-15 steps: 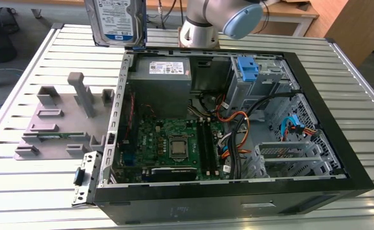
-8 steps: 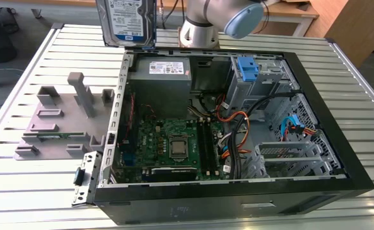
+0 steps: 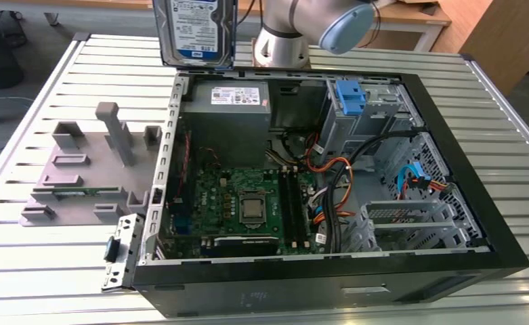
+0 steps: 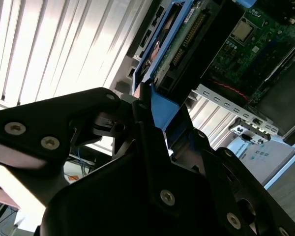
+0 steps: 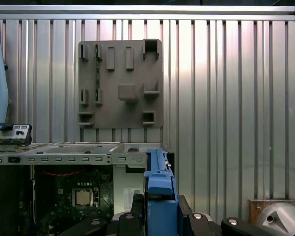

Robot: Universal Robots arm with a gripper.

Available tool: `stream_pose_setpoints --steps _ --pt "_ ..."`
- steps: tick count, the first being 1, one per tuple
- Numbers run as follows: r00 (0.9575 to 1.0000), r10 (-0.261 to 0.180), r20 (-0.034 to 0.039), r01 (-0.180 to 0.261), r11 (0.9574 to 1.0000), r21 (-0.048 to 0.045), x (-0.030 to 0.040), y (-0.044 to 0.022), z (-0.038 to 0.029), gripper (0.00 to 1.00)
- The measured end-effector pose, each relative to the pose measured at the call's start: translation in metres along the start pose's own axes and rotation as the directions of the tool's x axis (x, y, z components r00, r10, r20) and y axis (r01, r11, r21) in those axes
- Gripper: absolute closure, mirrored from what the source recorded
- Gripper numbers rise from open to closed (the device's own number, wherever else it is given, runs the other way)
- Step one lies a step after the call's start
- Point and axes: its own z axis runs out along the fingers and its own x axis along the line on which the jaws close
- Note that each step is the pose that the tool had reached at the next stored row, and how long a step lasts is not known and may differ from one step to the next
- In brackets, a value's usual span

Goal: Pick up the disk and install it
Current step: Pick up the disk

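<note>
The disk point(image 3: 196, 28), silver with a white-and-blue label, hangs upright in the air above the far corner of the open computer case point(image 3: 454, 162), on the exterior view's left side. Its top runs out of the picture. In the second wrist view my black gripper point(image 4: 152, 123) is shut on the blue side rail of the disk point(image 4: 171, 37). In the first wrist view the disk point(image 5: 157, 184) shows edge-on as a blue rail between the fingers of my gripper point(image 5: 160, 216). The motherboard lies to the left of it in that view.
Inside the case are a grey power-supply box point(image 3: 232, 101), a motherboard point(image 3: 246, 203), an upright blue latch point(image 3: 350, 95) on the drive cage, and loose cables point(image 3: 336, 183). A grey fixture plate point(image 3: 83, 169) lies on the slatted table point(image 3: 29, 101). The arm's base point(image 3: 282, 47) stands behind the case.
</note>
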Motion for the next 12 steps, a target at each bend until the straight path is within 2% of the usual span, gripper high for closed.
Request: stream_pose_setpoints --steps 12 --pt "1.0 0.0 0.0 0.0 1.0 0.0001 -0.0004 -0.0267 0.0002 0.64"
